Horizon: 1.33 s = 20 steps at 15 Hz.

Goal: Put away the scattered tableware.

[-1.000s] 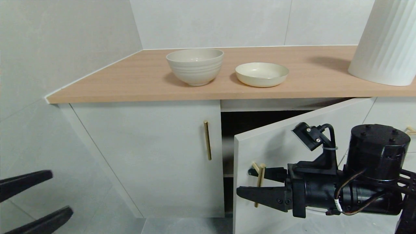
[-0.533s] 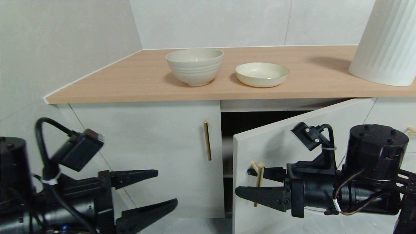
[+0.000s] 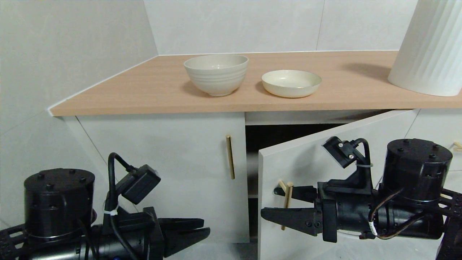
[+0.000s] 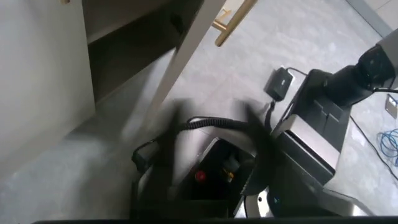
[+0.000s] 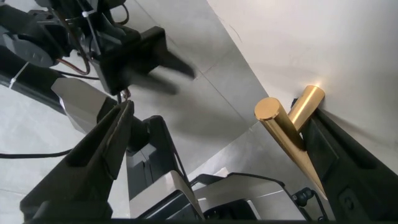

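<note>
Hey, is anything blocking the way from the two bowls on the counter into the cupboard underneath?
Yes, partly. The right cabinet door is only ajar, swung across much of the dark opening below the bowl and the shallow dish. The right gripper straddles its brass handle, open.

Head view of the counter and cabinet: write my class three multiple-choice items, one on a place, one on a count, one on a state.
1. Where is the shallow bowl?
A) on the floor
B) on the counter, to the right of the deep bowl
C) inside the cabinet

2. How many bowls stand on the counter?
A) two
B) three
C) five

3. The cabinet door by the right gripper is:
A) shut
B) missing
C) open

Answers: 1 B, it sits on the wood beside the deep bowl; 2 A, only those two stand there; 3 C, it is swung out, showing the dark inside.
</note>
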Available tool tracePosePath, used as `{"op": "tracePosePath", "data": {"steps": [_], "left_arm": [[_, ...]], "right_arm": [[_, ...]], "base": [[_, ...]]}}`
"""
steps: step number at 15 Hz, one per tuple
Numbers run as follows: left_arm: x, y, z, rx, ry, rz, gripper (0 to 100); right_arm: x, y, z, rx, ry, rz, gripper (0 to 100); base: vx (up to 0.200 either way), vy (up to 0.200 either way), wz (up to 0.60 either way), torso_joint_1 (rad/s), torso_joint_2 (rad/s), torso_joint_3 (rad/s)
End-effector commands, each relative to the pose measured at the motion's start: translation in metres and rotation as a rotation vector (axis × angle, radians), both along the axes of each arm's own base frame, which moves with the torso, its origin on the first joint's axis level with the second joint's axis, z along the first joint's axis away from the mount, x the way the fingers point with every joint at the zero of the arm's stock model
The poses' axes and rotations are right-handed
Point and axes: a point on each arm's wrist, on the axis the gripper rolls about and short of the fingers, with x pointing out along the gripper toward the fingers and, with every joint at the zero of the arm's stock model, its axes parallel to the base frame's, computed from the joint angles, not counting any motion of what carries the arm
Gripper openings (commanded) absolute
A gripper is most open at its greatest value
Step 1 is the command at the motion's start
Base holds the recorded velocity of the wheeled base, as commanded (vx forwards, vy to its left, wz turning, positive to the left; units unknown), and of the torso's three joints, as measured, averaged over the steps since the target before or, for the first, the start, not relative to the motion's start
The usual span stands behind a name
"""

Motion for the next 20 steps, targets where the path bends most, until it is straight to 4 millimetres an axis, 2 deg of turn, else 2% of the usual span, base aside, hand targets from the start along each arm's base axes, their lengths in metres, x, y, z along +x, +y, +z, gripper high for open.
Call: {"op": "tracePosePath", "data": {"steps": [1, 4, 7, 10, 11, 12, 16, 18, 20], "left_arm": [[0.006, -0.004, -0.001, 0.002, 0.003, -0.001, 0], [0.018, -0.010, 0.001, 0.001, 0.003, 0.001, 0], [0.054, -0.031, 0.001, -0.003, -0.002, 0.000, 0], [0.091, -0.052, -0.017, -0.022, -0.040, 0.000, 0], [0.107, -0.062, -0.030, -0.043, -0.052, 0.009, 0], [0.113, -0.069, -0.037, -0.064, -0.079, 0.020, 0], [0.116, -0.101, -0.061, -0.162, -0.189, 0.056, 0], [0.114, -0.110, -0.067, -0.187, -0.224, 0.048, 0], [0.111, -0.114, -0.063, -0.208, -0.250, 0.041, 0]], "right_arm": [[0.001, 0.001, -0.003, -0.008, 0.008, -0.001, 100], [0.000, 0.000, -0.001, -0.005, 0.003, 0.000, 100], [0.000, 0.000, -0.003, -0.010, 0.006, 0.000, 100], [0.000, 0.000, -0.002, -0.009, 0.004, 0.000, 100], [0.000, 0.000, -0.002, -0.009, 0.004, 0.000, 100], [0.000, 0.000, -0.002, -0.008, 0.003, 0.000, 100], [0.000, 0.000, -0.004, -0.013, 0.006, 0.000, 100], [-0.002, -0.001, -0.004, -0.016, 0.005, -0.001, 100], [-0.003, -0.003, -0.008, -0.033, -0.016, -0.002, 100]], "base": [[0.000, 0.000, 0.00, 0.000, 0.00, 0.000], [0.000, 0.000, 0.00, 0.000, 0.00, 0.000], [0.000, 0.000, 0.00, 0.000, 0.00, 0.000], [0.000, 0.000, 0.00, 0.000, 0.00, 0.000], [0.000, 0.000, 0.00, 0.000, 0.00, 0.000], [0.000, 0.000, 0.00, 0.000, 0.00, 0.000], [0.000, 0.000, 0.00, 0.000, 0.00, 0.000], [0.000, 0.000, 0.00, 0.000, 0.00, 0.000], [0.000, 0.000, 0.00, 0.000, 0.00, 0.000]]}}
